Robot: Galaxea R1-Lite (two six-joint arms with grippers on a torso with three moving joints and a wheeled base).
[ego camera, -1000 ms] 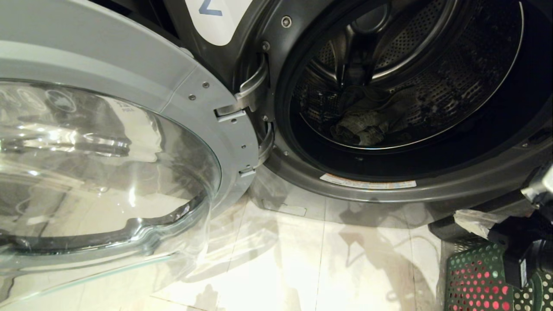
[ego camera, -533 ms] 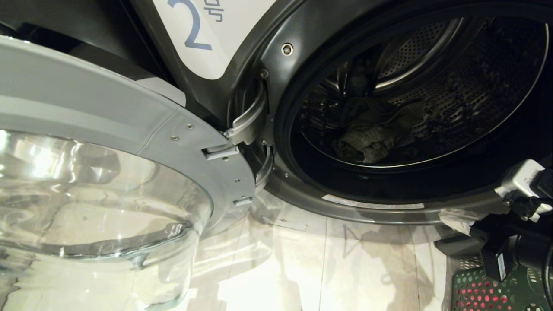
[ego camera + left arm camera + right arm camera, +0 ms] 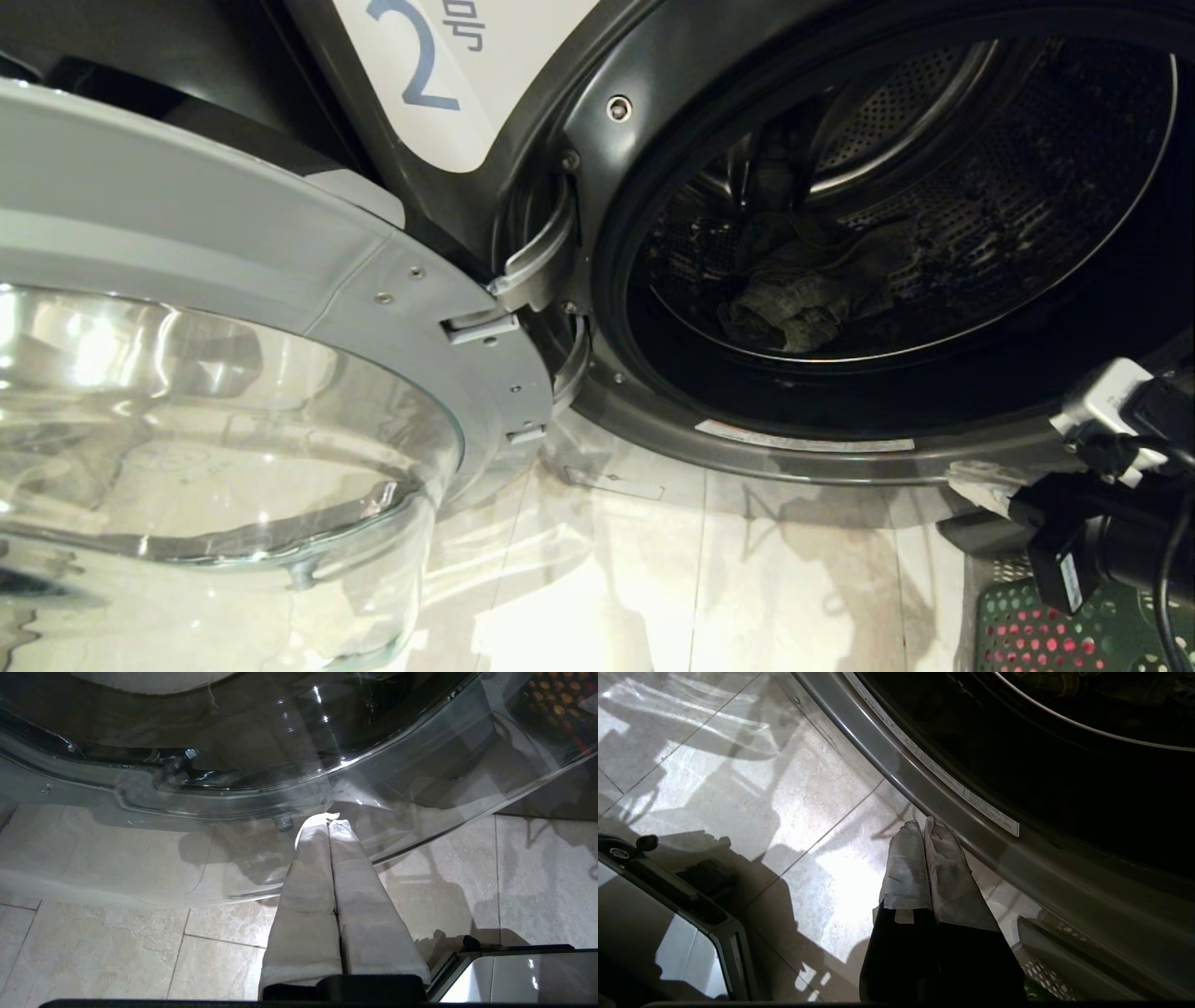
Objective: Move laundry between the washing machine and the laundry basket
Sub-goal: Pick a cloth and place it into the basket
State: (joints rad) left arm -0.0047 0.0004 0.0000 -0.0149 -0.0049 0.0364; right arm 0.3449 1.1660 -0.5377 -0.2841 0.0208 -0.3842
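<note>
Tiled floor [image 3: 709,579], washing machine [image 3: 597,168] door wide open so right gripper [image 3: 924,828] (closed, empty) can reach laundry [image 3: 803,299]; left gripper [image 3: 329,822] closed, parked.

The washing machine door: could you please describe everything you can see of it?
The washing machine door stands swung fully open on the machine's left, hung on a metal hinge beside the drum opening. It has a broad silver-grey ring, seemingly plastic, with small screws, around a bulging clear glass bowl that reflects the pale tiled floor. Nothing grips it; the shut left gripper is just below the glass.
</note>
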